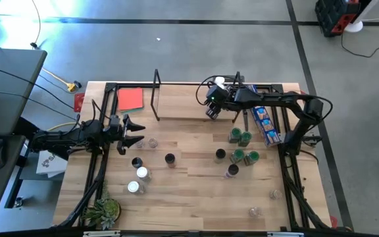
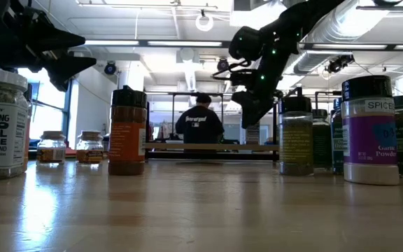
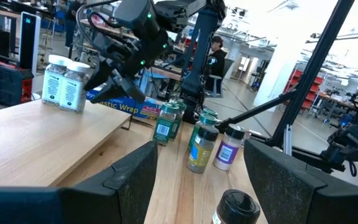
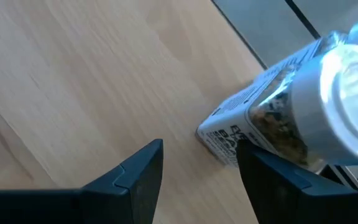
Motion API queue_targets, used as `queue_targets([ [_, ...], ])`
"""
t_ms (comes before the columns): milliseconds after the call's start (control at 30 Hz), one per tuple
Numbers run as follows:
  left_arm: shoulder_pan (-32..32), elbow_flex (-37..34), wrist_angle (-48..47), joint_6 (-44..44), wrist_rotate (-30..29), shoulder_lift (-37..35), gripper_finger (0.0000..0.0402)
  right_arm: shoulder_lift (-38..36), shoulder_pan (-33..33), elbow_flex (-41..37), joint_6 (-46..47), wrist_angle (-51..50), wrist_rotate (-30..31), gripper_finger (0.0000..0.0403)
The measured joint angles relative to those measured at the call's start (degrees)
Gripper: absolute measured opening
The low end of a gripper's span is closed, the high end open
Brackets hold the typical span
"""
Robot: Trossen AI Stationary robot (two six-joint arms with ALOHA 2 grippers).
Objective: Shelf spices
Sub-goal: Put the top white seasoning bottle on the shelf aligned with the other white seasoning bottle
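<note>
**Our tally of the table**

From above we count four jars with green lids (image 1: pixel 245 137), four with black lids (image 1: pixel 170 158), and two with white lids (image 1: pixel 134 187) standing on the table. We make out at least three small clear jars (image 1: pixel 276 194), though they are faint. On the one shelf (image 1: pixel 176 105) we count two more white-lidded jars (image 3: pixel 59 74). We also count one red card (image 1: pixel 130 99), one blue packet (image 1: pixel 265 125), one small plant (image 1: pixel 104 212) and two dark arms (image 1: pixel 268 99).

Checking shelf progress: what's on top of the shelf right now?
Two white-lidded spice jars stand side by side on the shelf, with the right pincer hovering above the board. The arm covers part of the shelf's far end in the high view, so anything there is hidden.
</note>
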Motion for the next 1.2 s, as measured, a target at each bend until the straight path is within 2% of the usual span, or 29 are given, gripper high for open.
queue_targets([
  [333, 0.0, 0.0, -0.21, -0.02, 0.0, 0.0, 0.0236, 0.0, 1.49, 0.15, 1.5, 1.85, -1.18, 0.0199],
  [500, 0.0, 0.0, -0.18, 0.0, 0.0, 0.0, 0.0236, -0.02, 2.33, 2.9, 1.52, 3.38, -1.61, 0.0199],
  [633, 0.0, 0.0, -0.15, 0.0, -0.02, -0.02, 0.0236, 0.25, 0.55, 3.56, 2.7, 6.91, 1.73, 0.0199],
  [833, 0.0, 0.0, -0.13, 0.0, -0.02, -0.01, 0.0236, 2.46, -2.24, 3.58, 6.44, 7.14, 4.99, 0.0199],
  [1200, 0.0, 0.0, -0.13, -0.02, -0.02, 0.0, 0.0236, 0.44, 0.49, 4.24, 4.26, 9.83, 5.36, 0.0199],
])
